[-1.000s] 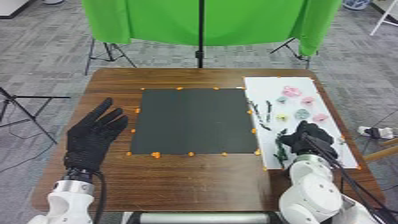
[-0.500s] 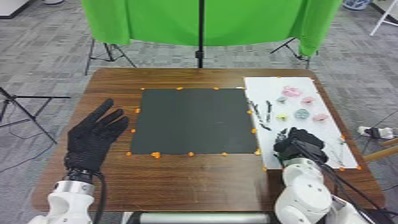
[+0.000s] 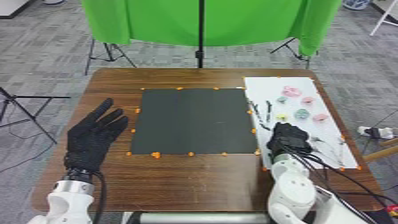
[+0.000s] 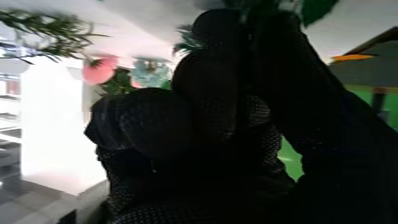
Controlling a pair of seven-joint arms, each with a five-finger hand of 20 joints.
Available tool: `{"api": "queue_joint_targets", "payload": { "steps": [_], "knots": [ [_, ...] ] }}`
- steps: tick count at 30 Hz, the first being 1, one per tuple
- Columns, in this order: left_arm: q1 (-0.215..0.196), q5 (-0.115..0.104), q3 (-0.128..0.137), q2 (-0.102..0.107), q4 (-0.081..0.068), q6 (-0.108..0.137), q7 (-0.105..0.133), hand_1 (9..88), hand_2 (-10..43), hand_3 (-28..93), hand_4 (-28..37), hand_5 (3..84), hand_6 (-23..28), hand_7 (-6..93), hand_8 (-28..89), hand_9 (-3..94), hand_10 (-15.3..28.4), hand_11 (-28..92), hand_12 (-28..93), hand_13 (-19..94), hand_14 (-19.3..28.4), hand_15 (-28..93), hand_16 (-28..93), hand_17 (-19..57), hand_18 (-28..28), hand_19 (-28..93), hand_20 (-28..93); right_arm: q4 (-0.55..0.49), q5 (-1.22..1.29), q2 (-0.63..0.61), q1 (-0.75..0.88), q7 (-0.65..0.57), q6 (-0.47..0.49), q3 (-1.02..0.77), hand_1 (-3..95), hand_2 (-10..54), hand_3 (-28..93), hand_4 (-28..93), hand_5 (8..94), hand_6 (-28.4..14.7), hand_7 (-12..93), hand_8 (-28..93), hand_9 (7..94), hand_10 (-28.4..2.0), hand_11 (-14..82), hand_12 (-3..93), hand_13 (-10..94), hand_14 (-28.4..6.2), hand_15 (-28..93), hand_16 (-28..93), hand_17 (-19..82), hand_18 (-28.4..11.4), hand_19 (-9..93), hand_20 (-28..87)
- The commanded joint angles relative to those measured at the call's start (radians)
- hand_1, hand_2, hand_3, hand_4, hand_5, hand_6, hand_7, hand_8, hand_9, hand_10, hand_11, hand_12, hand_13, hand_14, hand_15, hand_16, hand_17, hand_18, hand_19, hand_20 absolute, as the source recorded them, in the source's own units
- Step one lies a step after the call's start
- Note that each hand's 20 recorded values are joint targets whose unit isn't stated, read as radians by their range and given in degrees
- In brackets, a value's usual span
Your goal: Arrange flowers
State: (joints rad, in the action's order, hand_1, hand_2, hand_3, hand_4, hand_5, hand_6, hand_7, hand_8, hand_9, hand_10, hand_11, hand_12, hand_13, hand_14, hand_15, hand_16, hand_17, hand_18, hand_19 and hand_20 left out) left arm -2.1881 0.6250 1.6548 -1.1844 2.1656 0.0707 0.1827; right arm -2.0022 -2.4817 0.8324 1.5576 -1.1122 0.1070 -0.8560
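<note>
Looks like the picking-up stage, with placing on the dark mat (image 3: 193, 121) apparently left to do. Taking that mat as the clock's centre, find the right robot hand (image 3: 289, 135) over the white sheet (image 3: 275, 82), between 3 and 4 o'clock. It's narrow, but can't tell whether holding; in the wrist view, just beside that hand, see green leaves (image 4: 317, 10), perhaps gripped, perhaps merely behind. On the sheet, find a large pink flower (image 3: 291, 91) at 2 o'clock, and a yellow flower (image 3: 282, 117), blue-green flower (image 3: 302, 114) and dark sprig (image 3: 268, 107) near 3. At the left, between 8 and 9, see the left robot hand (image 3: 93, 132) above the table (image 3: 195, 185). Next, calls for securing one stem, lifting gently past neighbouring blooms, then carrying toward 9 o'clock and laying flat.
</note>
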Motion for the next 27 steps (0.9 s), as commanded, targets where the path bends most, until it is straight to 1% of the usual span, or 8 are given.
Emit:
{"api": "queue_joint_targets", "payload": {
  "steps": [1,7,8,15,18,22,24,27],
  "knots": [
    [-0.015,-0.003,0.007,0.004,0.008,0.017,0.002,25.5,7.4,79,-21.2,39.5,9.4,12.9,-10,37.2,20.4,24,11,27,27.5,53,-8,-8.5,28.1,58,4,0.023,-0.077,-0.044,0.039,0.002,-0.144,0.067,54.7,-9.5,72,-28,86.6,-3.9,32,9,82.7,-13.0,60.6,23.6,77,-12.4,78,19,41,-25.8,93,62],
    [-0.012,0.0,0.01,0.003,0.009,0.014,-0.002,25.5,7.4,79,-21.3,39.5,9.5,13.0,-10,37.2,20.4,25,11,27,27.5,53,-8,-8.5,28.1,58,4,-0.003,-0.135,-0.083,0.029,-0.033,-0.268,0.056,55.0,-9.5,74,-28,88.4,-4.6,31,11,84.5,-12.7,60.6,23.5,79,-12.5,79,19,42,-25.8,93,65],
    [-0.015,-0.002,0.009,0.005,0.011,0.016,0.003,25.5,7.4,79,-21.3,39.5,9.5,13.0,-10,37.2,20.4,25,11,27,27.5,53,-8,-8.5,28.1,58,4,-0.011,-0.14,-0.085,0.028,-0.03,-0.283,0.049,55.0,-9.5,74,-28,88.7,-4.6,30,11,84.6,-12.6,60.6,23.5,79,-12.5,79,19,42,-25.8,93,66],
    [-0.014,-0.001,0.01,0.006,0.012,0.014,0.0,25.5,7.5,79,-21.3,39.6,9.5,13.0,-10,37.2,20.5,25,11,27,27.5,53,-8,-8.5,28.1,58,4,-0.055,-0.198,-0.064,0.0,-0.021,-0.323,0.044,54.8,-9.5,75,-28,89.6,-4.9,29,12,85.1,-13.0,60.2,23.3,79,-12.9,79,20,43,-25.9,93,67],
    [-0.01,0.0,0.01,0.009,0.014,0.018,0.001,25.6,7.5,79,-21.2,39.6,9.5,13.0,-10,37.2,20.5,25,11,27,27.5,53,-8,-8.5,28.1,58,4,-0.078,-0.184,-0.024,-0.027,0.016,-0.33,0.049,54.8,-9.5,75,-28,89.8,-4.9,29,13,85.3,-12.9,60.2,23.3,79,-12.9,79,20,43,-25.7,93,67],
    [-0.009,-0.003,0.01,0.018,0.015,0.022,0.009,25.5,7.5,79,-21.2,39.5,9.5,13.1,-10,37.2,20.5,25,11,27,27.5,53,-8,-8.5,28.1,58,4,-0.082,-0.149,0.073,-0.1,0.131,-0.313,0.083,54.7,-9.5,75,-28,90.1,-5.1,29,13,85.3,-12.9,60.2,23.3,79,-13.0,79,20,44,-25.8,93,68],
    [-0.008,-0.003,0.009,0.023,0.018,0.027,0.014,25.5,7.5,79,-21.1,39.5,9.5,13.1,-10,37.2,20.5,25,11,27,27.5,53,-8,-8.5,28.1,58,4,-0.055,-0.133,0.134,-0.162,0.18,-0.299,0.124,54.7,-9.5,75,-28,90.1,-5.1,29,13,85.4,-13.0,60.2,23.4,79,-13.0,79,20,44,-25.8,93,68],
    [-0.005,-0.009,0.002,0.042,0.021,0.036,0.027,25.5,7.5,79,-21.1,39.5,9.5,13.1,-10,37.2,20.4,25,11,27,27.5,53,-8,-8.5,28.1,58,4,0.021,-0.119,0.236,-0.26,0.264,-0.287,0.189,54.7,-9.5,75,-28,90.1,-5.1,28,13,85.4,-13.0,60.2,23.4,79,-13.1,79,20,44,-25.9,93,68]
  ]
}}
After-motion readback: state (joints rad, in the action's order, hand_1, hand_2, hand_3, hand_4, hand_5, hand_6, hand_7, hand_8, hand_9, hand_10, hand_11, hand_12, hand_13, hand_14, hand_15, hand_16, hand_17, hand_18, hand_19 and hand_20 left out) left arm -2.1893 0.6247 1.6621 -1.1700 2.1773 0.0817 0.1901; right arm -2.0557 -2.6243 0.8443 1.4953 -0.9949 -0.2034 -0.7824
